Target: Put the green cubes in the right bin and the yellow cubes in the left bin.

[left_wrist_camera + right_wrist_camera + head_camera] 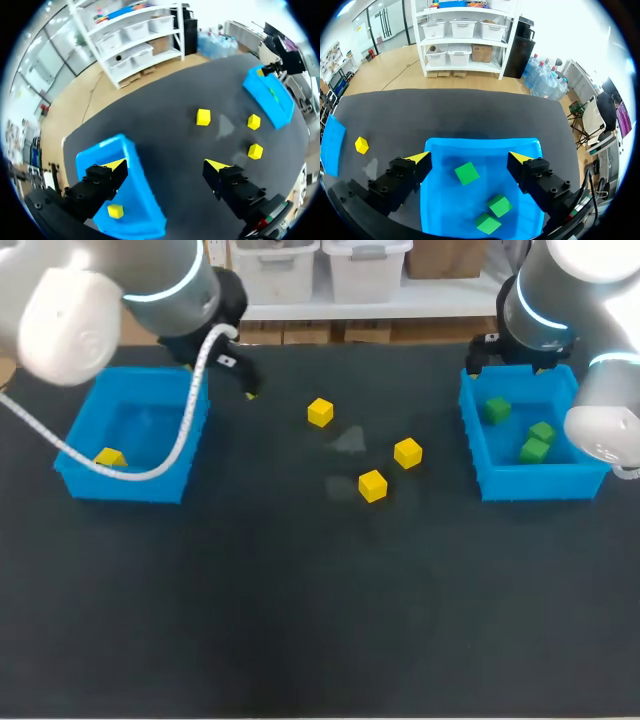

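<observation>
yellow cubes [372,485] lie loose; both jaws stand wide apart, holding nothing.

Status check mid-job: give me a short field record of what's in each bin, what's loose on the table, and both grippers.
left blue plastic bin: one yellow cube inside
right blue plastic bin: three green cubes inside
loose on dark table: three yellow cubes, apart, between the bins
left gripper: open, empty, beside the left bin
right gripper: open, empty, over the right bin
</observation>
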Tool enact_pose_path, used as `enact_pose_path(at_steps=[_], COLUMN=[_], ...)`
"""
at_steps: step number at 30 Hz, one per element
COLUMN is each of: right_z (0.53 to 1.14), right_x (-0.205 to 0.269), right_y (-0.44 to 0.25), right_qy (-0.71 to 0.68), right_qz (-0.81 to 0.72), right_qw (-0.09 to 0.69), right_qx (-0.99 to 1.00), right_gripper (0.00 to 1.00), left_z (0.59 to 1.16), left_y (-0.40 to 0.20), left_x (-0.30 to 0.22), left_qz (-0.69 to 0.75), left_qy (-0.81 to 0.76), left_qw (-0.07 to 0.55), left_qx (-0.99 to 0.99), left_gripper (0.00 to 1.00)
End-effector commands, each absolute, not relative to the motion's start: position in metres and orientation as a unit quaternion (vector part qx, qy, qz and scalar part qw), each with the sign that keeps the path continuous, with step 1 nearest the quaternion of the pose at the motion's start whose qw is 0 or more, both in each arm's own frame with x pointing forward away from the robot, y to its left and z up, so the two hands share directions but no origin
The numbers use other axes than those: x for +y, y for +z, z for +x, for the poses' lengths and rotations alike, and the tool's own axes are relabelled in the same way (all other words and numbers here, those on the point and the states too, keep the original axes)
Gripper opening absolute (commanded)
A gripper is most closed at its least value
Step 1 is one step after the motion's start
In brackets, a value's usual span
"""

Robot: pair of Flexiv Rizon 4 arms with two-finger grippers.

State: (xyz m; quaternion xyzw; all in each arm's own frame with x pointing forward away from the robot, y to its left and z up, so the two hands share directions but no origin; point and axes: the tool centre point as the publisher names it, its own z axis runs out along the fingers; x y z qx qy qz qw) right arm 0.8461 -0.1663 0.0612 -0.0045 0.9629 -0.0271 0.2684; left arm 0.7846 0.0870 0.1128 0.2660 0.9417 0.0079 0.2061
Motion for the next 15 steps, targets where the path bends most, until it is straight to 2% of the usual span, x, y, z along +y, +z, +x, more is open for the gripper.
enact_pose_path(at_steps=[1, 15], right_z=[0.844, 0.844], right_x=[-0.167, -0.167], right_y=[0.061, 0.061], right_qy=[-0.027, -0.027], right_qz=[-0.004, -0.004], right_qw=[0.271, 0.271], right_qx=[0.962, 0.962], right_gripper=[1.0, 1.0], left_z=[0.841, 0.887], left_y=[0.105, 0.082], left_x=[0.05, -0.018], left_qz=[0.294, 0.402], left_qy=[0.011, 0.084], left_qw=[0.139, 0.03], left_qx=[0.946, 0.911], left_gripper=[1.0, 1.0])
